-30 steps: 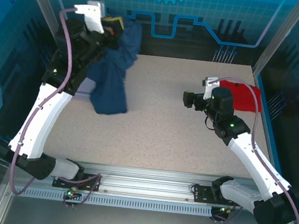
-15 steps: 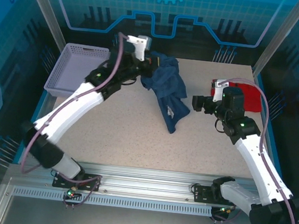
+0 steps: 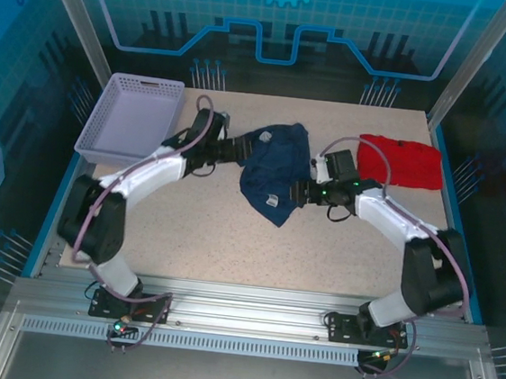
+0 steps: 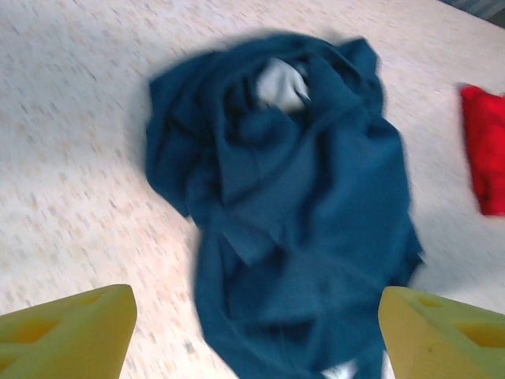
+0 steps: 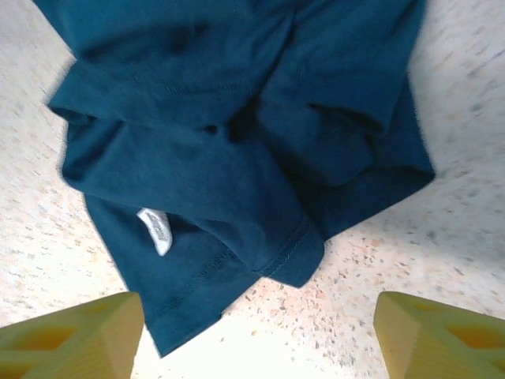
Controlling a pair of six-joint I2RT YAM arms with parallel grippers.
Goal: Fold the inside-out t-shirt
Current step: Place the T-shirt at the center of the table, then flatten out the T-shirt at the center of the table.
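- Top external view: we find the inside-out t-shirt (image 3: pixel 273 166) lying in a crumpled heap on the table (image 3: pixel 230 232). It sits mid-table toward the far edge, between the lavender basket (image 3: pixel 132 115) and the red garment (image 3: pixel 401 160), and apart from both.
- We judge the step in hand to be spreading the heap flat before any fold. To do it well we should take separate edges, not bunched layers, and draw them away from each other.
- From the right wrist, the hem corner by the white tag (image 5: pixel 155 230) looks to us like a clean place to take hold.
- The left gripper (image 4: pixel 256 304) sits just beside the shirt's left side, its fingers wide apart with nothing between them.
- The right gripper (image 5: pixel 259 308) hovers at the near right hem, its fingers likewise spread and gripping nothing. Whether they brush the cloth we cannot tell.
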